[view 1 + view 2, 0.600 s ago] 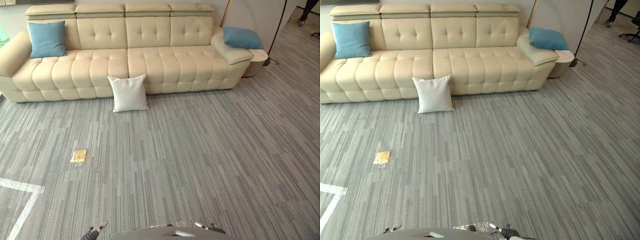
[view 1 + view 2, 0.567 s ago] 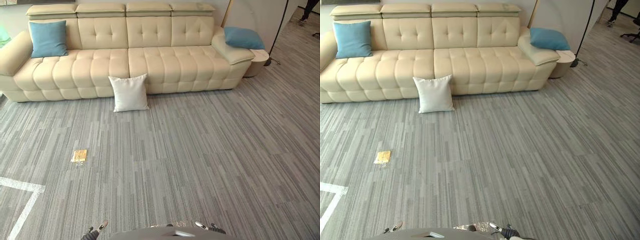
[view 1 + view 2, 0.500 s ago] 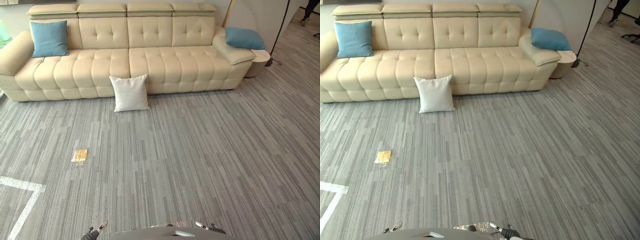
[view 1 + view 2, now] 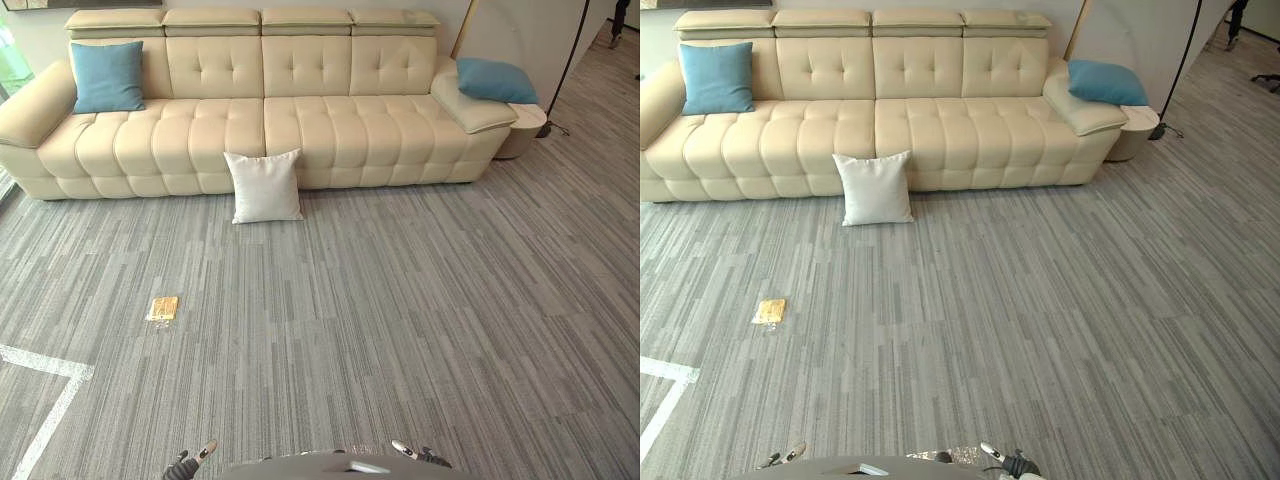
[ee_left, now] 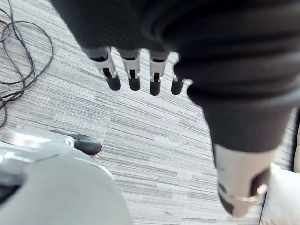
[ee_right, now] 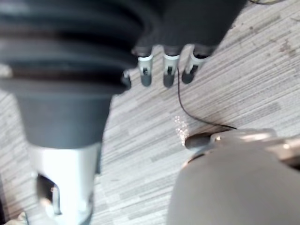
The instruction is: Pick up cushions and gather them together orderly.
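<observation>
The approach is judged to be in hand. The white cushion [image 4: 265, 186], propped on the floor [image 4: 400, 300] against the sofa [image 4: 340, 125] at upper centre, should be faced squarely before any reach is made. The left blue cushion [image 4: 108, 77] and right blue cushion [image 4: 496, 80] are seen on the sofa's ends. The left robot hand [image 5: 133, 75] and right robot hand [image 6: 168, 70] are held straight-fingered and empty, well apart from every cushion.

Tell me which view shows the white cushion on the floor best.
Left eye view: the white cushion shows whole against the sofa. Right eye view matches; a pale corner in the left wrist view may be it.
</observation>
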Controlling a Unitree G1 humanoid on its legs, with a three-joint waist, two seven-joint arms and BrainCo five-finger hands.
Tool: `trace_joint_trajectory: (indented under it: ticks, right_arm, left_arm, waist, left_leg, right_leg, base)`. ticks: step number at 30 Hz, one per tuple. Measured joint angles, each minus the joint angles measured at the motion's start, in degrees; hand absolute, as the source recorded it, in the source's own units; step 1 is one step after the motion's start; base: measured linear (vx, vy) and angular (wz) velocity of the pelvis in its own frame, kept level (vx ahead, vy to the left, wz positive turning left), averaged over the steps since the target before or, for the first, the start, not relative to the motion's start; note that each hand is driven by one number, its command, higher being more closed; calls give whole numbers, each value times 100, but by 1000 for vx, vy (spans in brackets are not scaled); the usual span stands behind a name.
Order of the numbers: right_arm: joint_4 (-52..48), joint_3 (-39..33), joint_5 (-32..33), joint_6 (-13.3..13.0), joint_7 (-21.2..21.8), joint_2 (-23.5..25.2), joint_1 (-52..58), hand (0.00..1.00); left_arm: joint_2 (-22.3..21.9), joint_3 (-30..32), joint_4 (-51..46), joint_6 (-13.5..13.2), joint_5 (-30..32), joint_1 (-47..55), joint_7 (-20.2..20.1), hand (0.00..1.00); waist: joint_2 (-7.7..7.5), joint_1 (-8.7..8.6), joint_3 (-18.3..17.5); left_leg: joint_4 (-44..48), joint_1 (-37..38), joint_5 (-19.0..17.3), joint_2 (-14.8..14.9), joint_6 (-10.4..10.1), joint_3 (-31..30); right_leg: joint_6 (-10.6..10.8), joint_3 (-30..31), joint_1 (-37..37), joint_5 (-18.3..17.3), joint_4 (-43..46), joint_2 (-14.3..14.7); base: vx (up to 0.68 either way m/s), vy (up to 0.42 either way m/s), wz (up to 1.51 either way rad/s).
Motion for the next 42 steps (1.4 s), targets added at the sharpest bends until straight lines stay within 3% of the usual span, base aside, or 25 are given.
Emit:
trace_joint_trajectory:
  ticks: [24, 30, 32, 34, 35, 37, 38, 39, 40, 42]
  right_arm:
    - [-5, -85, 66, 0, 73, 44, 9, 0]
    - [-22, -86, 248, 0, 82, 49, 24, 0]
    - [-143, -78, 328, 0, 91, 72, 38, 0]
    - [-377, -72, 459, -5, 104, 84, 105, 0]
    - [-475, -72, 538, -17, 102, 115, 112, 0]
    - [-504, -73, 570, -57, 104, 106, 157, 0]
    - [-543, -66, 590, -68, 104, 99, 131, 0]
    - [-610, -30, 684, -64, 99, 80, 159, 0]
    - [-679, -14, 725, -67, 96, 76, 145, 0]
    - [-682, 23, 771, -73, 93, 69, 70, 0]
  left_arm:
    - [84, -161, -5, -44, -7, -82, -42, 0]
    - [82, -154, -41, -35, -8, -117, -40, 0]
    - [68, -99, -222, -3, -9, -126, -41, 0]
    - [-28, 81, -429, 6, -15, -154, -43, 0]
    - [-26, 90, -477, 6, -23, -123, -43, 0]
    - [-80, 131, -613, 10, -134, -161, -46, 0]
    - [-108, 173, -646, 8, -157, -165, -45, 0]
    - [-138, 207, -663, 7, -236, -153, -44, 0]
    - [-156, 195, -669, 6, -237, -153, -48, 0]
    - [-155, 176, -683, -10, -240, -166, -50, 0]
  waist:
    - [-67, 30, 103]
    - [-61, 42, 159]
    - [-80, 56, 282]
    - [-18, 137, 497]
    - [-23, 141, 511]
    - [-19, 211, 565]
    - [-62, 234, 614]
    - [3, 281, 629]
    - [11, 282, 632]
    - [5, 316, 631]
  left_leg:
    - [-2, -188, 52, -60, 35, -272]
    - [41, -244, -7, -34, -47, -362]
    - [705, -538, -352, 7, -116, -323]
    - [2010, -1023, -877, 181, -357, -42]
    - [2709, -1303, -938, 246, -441, 115]
    - [3917, -1887, -880, 386, -455, 318]
    - [4264, -2055, -978, 462, -351, 379]
    - [4754, -2302, -1272, 702, -231, 525]
    - [4719, -2515, -1391, 889, -250, 612]
    - [3852, -2713, -1264, 952, -287, 602]
  right_leg:
    - [36, -285, -9, -49, 25, -59]
    - [19, -450, -25, -203, 101, -58]
    - [-50, -500, -102, -420, 379, -96]
    - [-81, -554, -114, -686, 722, -87]
    - [-82, -617, -147, -824, 872, -114]
    - [-149, -611, -154, -1006, 1147, -179]
    - [-165, -612, -140, -1084, 1219, -197]
    - [-167, -610, -49, -1204, 1302, -210]
    - [-122, -614, 29, -1291, 1316, -284]
    - [6, -587, 80, -1384, 1290, -477]
  base:
    - [-27, -17, 6]
    - [-22, -30, 12]
    - [15, -21, 16]
    - [5, -4, 17]
    - [7, 2, 26]
    - [41, 13, 12]
    - [79, 39, 2]
    - [155, 108, 4]
    - [194, 157, 1]
    - [203, 186, -2]
